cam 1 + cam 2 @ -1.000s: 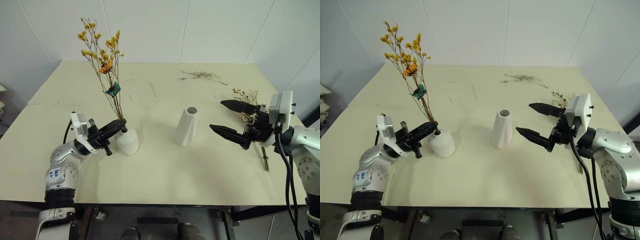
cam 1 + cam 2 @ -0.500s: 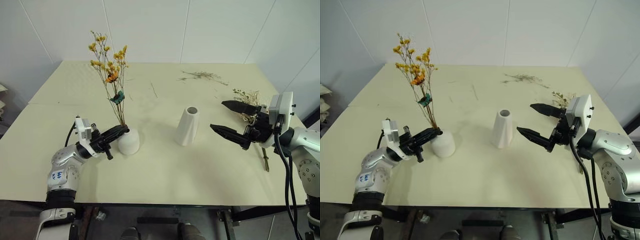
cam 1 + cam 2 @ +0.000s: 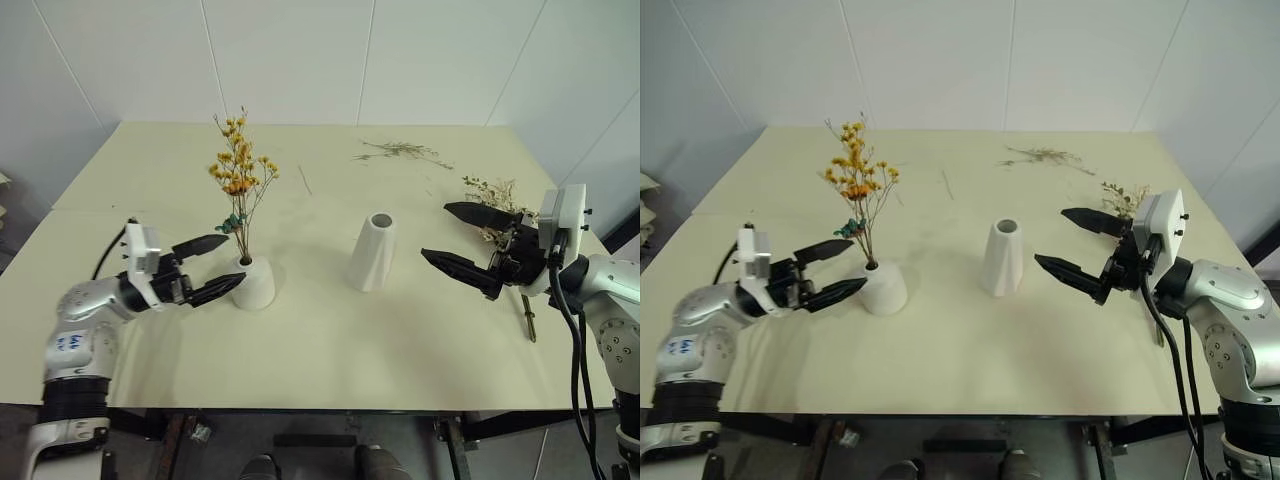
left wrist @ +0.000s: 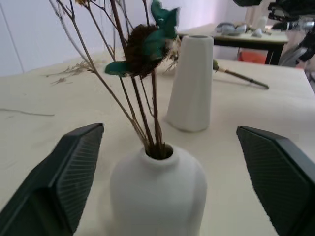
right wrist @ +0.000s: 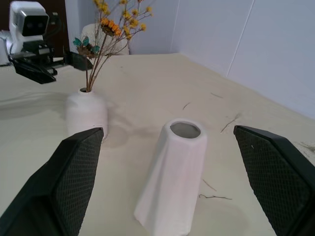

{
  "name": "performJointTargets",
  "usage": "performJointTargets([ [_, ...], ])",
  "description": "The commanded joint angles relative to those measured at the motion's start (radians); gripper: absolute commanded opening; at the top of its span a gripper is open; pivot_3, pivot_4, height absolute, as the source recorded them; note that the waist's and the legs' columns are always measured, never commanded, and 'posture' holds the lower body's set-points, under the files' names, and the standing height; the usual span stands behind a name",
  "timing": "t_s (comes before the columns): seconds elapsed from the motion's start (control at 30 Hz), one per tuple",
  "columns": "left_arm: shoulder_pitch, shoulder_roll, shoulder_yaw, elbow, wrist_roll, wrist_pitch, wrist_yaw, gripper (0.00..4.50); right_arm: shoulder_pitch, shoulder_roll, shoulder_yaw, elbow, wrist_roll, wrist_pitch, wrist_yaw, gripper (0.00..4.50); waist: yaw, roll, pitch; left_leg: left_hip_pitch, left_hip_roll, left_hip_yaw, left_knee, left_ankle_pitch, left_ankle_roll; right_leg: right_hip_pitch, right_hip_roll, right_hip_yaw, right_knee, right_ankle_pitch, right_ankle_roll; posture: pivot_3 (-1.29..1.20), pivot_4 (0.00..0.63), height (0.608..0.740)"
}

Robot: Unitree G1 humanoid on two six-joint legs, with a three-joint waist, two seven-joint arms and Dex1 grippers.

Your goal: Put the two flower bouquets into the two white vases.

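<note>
— Position of the yellow-orange bouquet (image 3: 240, 170)?

— Its stems are seated in the neck of the squat white vase (image 3: 255, 284), on the table (image 3: 300, 350). The left gripper (image 3: 211, 266) is held just beside that vase, fingers spread wide; the vase is seen between the two fingertips in the left wrist view, untouched by either.

— And the second bouquet?

— The cream-white bunch (image 3: 492, 194) is found lying on the table at the right edge, behind the right gripper (image 3: 452, 236). That gripper's fingers are spread apart and nothing is held; they are pointed toward the tall cone vase (image 3: 375, 252), which stands empty and apart from them.

— Other items?

— Loose dry twigs (image 3: 402, 152) are noted at the far side.
</note>
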Motion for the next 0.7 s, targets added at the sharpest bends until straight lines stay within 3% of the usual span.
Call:
performJointTargets([
  [0.03, 0.029, 0.077, 0.029, -0.028, -0.021, 0.035, -0.071, 4.49, -0.016, -0.087, -0.015, 0.044, -0.036, 0.092, -0.022, 4.5, 0.0, 0.0, 0.0, 0.0, 0.0, 0.0, 0.0, 0.0, 0.0, 0.0, 0.0, 0.0, 0.0, 0.0, 0.0, 0.0, 0.15, 0.74],
  [0.13, 0.039, 0.157, 0.048, -0.027, -0.031, 0.051, -0.142, 4.49, -0.091, -0.196, 0.05, 0.161, -0.14, 0.321, -0.165, 4.5, 0.0, 0.0, 0.0, -0.001, 0.0, 0.0, -0.001, 0.0, 0.0, -0.001, -0.001, 0.0, -0.002, -0.005, -0.01, 0.0, 0.15, 0.74],
  [0.3, 0.026, 0.206, 0.063, -0.08, -0.077, 0.11, -0.178, 4.49, -0.254, -0.314, 0.2, 0.345, -0.265, 0.55, -0.195, 4.5, -0.001, 0.001, 0.001, -0.001, 0.0, 0.002, -0.003, 0.0, 0.0, -0.003, -0.002, 0.0, -0.004, -0.009, -0.018, 0.0, 0.15, 0.74],
  [0.47, 0.03, 0.213, 0.074, -0.139, -0.096, 0.153, -0.172, 4.49, -0.404, -0.326, 0.312, 0.527, -0.359, 0.629, -0.158, 4.5, -0.009, 0.001, 0.001, -0.003, 0.0, 0.003, -0.005, 0.0, 0.0, -0.004, -0.002, 0.0, -0.005, -0.009, -0.017, 0.0, 0.15, 0.74],
  [0.53, 0.032, 0.211, 0.081, -0.168, -0.103, 0.163, -0.162, 4.49, -0.461, -0.319, 0.363, 0.613, -0.401, 0.644, -0.133, 4.5, -0.013, 0.001, 0.001, -0.003, 0.0, 0.003, -0.005, -0.001, 0.001, -0.005, -0.001, 0.0, -0.004, -0.003, -0.006, 0.0, 0.15, 0.74],
  [0.7, 0.07, 0.183, 0.13, -0.268, -0.163, 0.194, -0.117, 4.49, -0.598, -0.227, 0.497, 0.91, -0.522, 0.572, -0.052, 4.5, -0.033, 0.002, 0.001, -0.003, 0.0, 0.005, -0.005, -0.002, 0.002, -0.005, -0.001, 0.001, -0.005, -0.002, -0.002, 0.0, 0.15, 0.74],
])
